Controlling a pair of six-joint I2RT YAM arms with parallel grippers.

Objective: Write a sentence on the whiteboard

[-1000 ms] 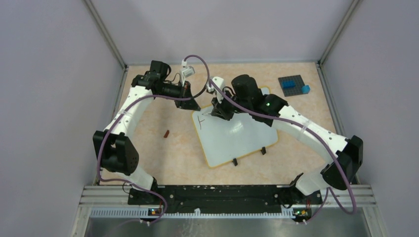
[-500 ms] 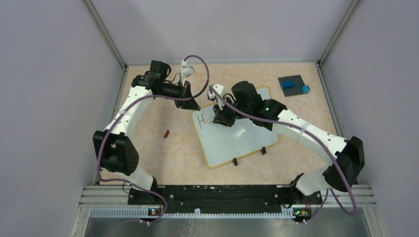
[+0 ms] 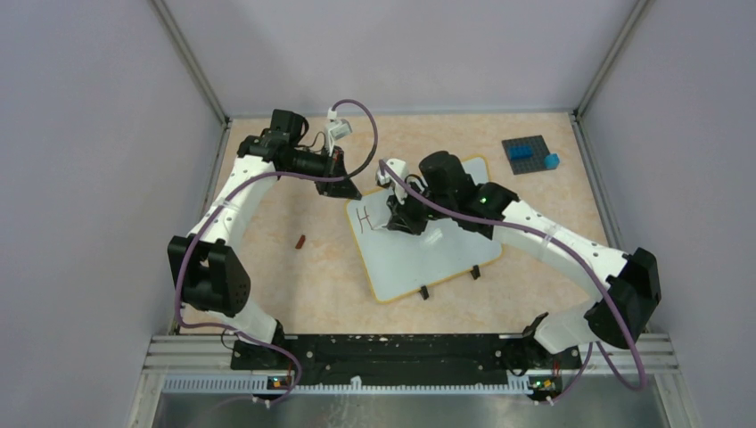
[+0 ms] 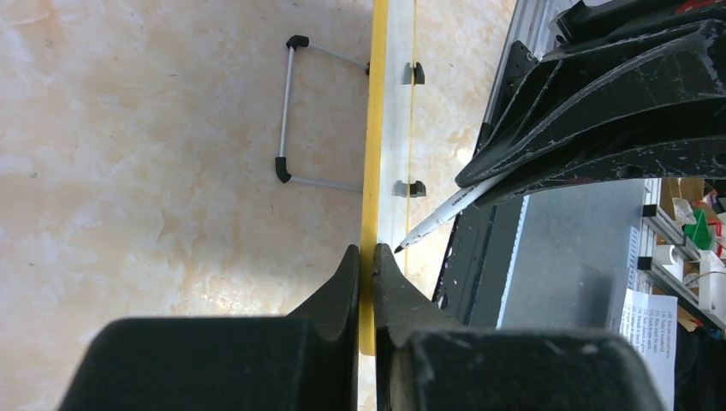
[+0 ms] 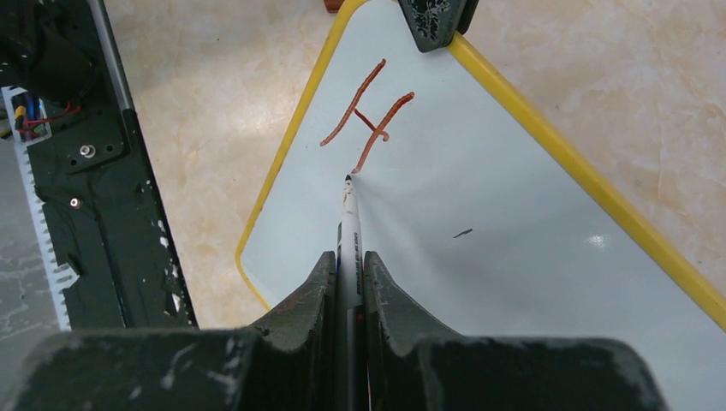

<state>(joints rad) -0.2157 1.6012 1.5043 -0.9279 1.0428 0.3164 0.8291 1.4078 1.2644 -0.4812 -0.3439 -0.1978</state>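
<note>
On the middle of the counter (image 3: 294,285) lay the whiteboard (image 3: 437,254), turned a little, so that its long axis ran from left to right and slightly toward the far side. The left claw (image 4: 365,257) was closed tight on the yellow rim at the far left corner, pinning the board. The right claw (image 5: 349,261) was closed on a pen (image 5: 348,214), whose tip seemed to touch the board at the lower end of the right stroke of a reddish letter H (image 5: 368,124). This was the only letter of the sentence written. The blank white surface lay to the right of the H and toward the near side. I judged that the next letter belonged just right of the H, along the long axis. The right arm, which hung over the board, was the one to go there, probably lifting the tip first.
</note>
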